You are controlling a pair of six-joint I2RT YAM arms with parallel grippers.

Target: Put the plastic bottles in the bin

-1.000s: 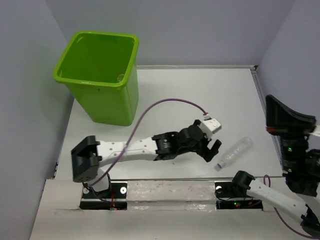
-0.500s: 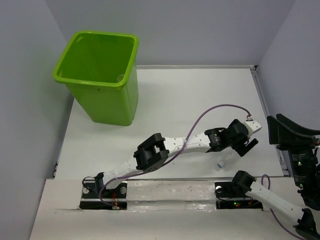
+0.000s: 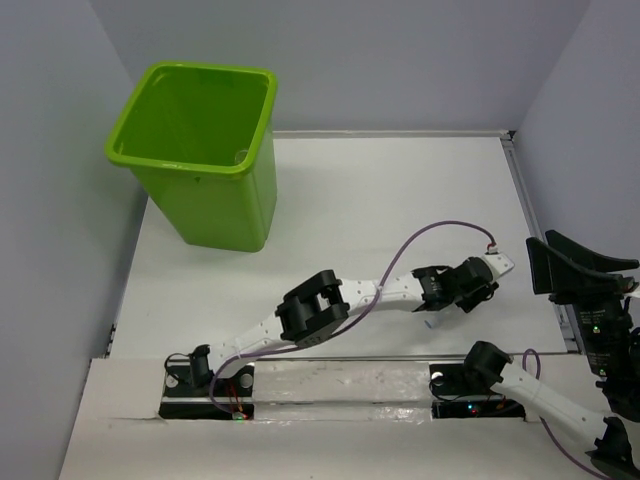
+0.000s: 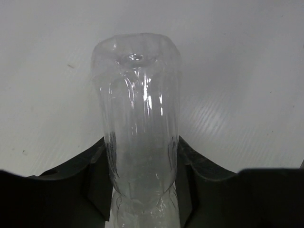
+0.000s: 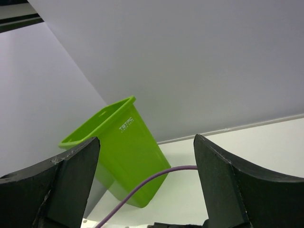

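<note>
One bin point(image 3: 215, 205), lime green, stands upright at the far left corner of the counter point(image 3: 380, 190). One clear plastic bottle point(image 4: 140, 128) counted. It lies on the counter well apart from the bin, toward its near right. The left end effector point(image 4: 142, 152) is clamped on its body (base pointing away from the wrist). From overhead, the left arm point(image 3: 330, 305) and its purple cable point(image 3: 440, 232) cover most of the bottle. The right end effector point(image 5: 146, 142) has its fingers spread, gripping nothing, and is raised farther right of the bin.

A white surface point(image 3: 400, 190) lies enclosed by pale grey walls point(image 3: 400, 60) at back, left and right.
</note>
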